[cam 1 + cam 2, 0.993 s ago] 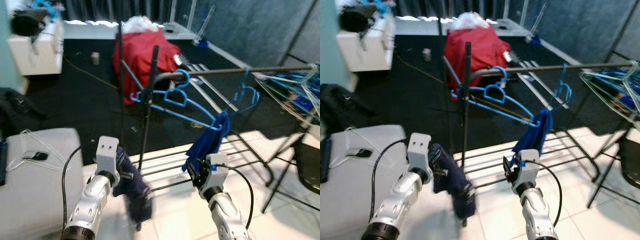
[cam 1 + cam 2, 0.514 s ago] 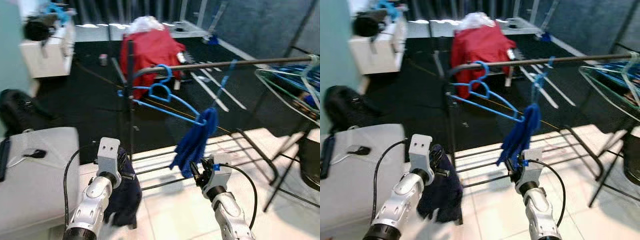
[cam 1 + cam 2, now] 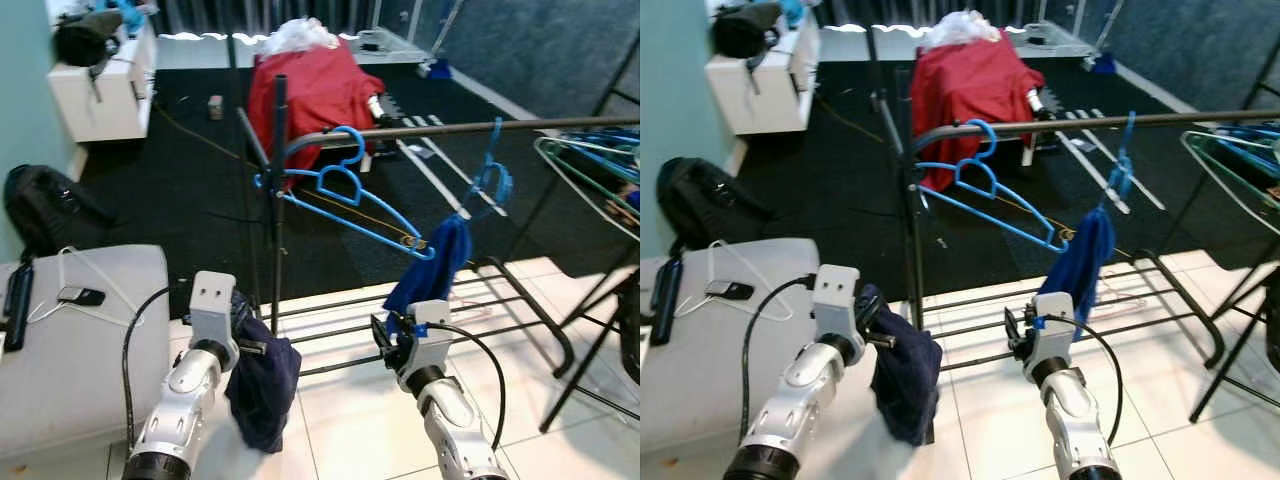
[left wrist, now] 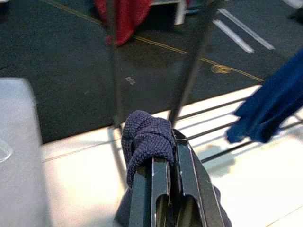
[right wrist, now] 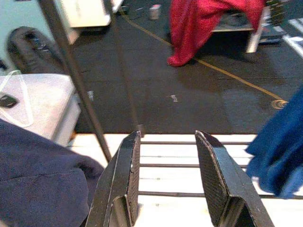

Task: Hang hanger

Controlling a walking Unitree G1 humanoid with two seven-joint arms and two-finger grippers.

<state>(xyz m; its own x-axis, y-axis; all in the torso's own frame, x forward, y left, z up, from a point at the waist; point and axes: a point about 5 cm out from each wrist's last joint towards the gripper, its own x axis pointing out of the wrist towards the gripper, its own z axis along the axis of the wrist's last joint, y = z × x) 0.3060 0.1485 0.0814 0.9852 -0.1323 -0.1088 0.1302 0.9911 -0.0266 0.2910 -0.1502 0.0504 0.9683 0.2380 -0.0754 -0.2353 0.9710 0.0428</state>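
A blue plastic hanger (image 3: 345,193) hooks on the dark rail (image 3: 440,128) of a clothes rack and tilts down to the right. A second blue hanger (image 3: 489,178) hooks on the rail further right. A royal blue cloth hangs off it. My left gripper (image 3: 250,343) is low in front of the rack's left post, shut on a dark navy knit garment (image 4: 144,139) that droops below it (image 3: 262,388). My right gripper (image 5: 165,142) is open and holds nothing. It sits just under the royal blue cloth (image 5: 279,146).
The rack's low shelf bars (image 3: 480,305) cross the white tiles ahead. A grey ottoman (image 3: 80,350) with a phone and white hanger stands at my left. A second rack with several hangers (image 3: 600,170) is at right. A red-draped piece (image 3: 305,85), black bag (image 3: 45,205) and white cabinet (image 3: 100,90) stand behind.
The camera has shifted, so the whole scene slid. The navy garment under my left gripper was swinging and blurred; it now hangs still. Both grippers keep their places and states.
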